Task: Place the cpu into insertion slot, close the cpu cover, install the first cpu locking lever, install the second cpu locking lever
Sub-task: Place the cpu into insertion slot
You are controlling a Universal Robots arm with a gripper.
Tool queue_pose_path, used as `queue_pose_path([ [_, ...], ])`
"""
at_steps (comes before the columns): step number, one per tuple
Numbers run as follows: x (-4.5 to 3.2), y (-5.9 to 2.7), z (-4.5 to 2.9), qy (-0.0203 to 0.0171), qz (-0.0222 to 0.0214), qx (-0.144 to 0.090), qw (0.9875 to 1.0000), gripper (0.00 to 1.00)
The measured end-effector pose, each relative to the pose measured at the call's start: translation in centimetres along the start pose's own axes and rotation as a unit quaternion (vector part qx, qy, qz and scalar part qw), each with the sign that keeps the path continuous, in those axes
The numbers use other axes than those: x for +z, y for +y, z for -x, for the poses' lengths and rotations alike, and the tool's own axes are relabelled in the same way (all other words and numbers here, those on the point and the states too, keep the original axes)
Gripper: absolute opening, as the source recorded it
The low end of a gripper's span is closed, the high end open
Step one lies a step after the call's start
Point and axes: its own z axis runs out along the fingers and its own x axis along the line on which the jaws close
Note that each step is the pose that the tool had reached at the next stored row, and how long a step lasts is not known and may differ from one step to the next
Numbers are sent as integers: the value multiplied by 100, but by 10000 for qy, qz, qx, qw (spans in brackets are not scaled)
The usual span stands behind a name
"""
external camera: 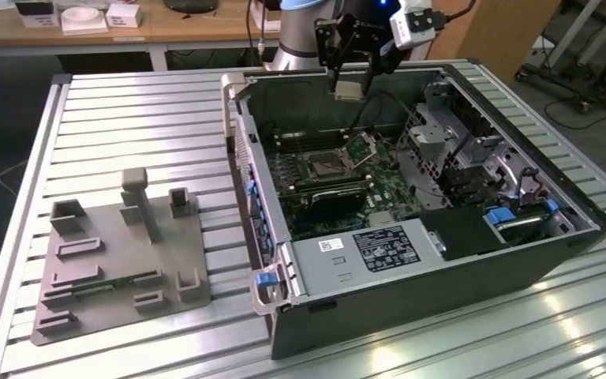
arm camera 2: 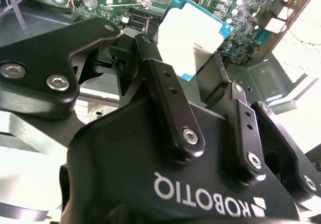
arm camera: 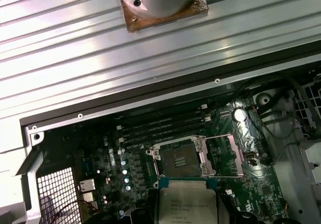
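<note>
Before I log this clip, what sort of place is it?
Probably a robotics lab: an open computer case lies on a slatted metal table, a wooden desk stands behind, and the hand holds the cpu.

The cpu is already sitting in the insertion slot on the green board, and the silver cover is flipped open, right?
Not quite. The cpu is not in the insertion slot. The gripper holds it by its edges above the board, and the slot is empty, as the first wrist view shows. The cpu cover is flipped open, as you said.
</note>
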Motion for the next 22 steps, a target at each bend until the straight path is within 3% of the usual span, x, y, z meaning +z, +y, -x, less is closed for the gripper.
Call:
queue_pose_path([
  [12,1,0,0,-7,2,73,10000,54],
  [16,3,0,0,-30,7,330,9995,54],
  [22,6,-1,-1,-63,14,707,9975,54],
])
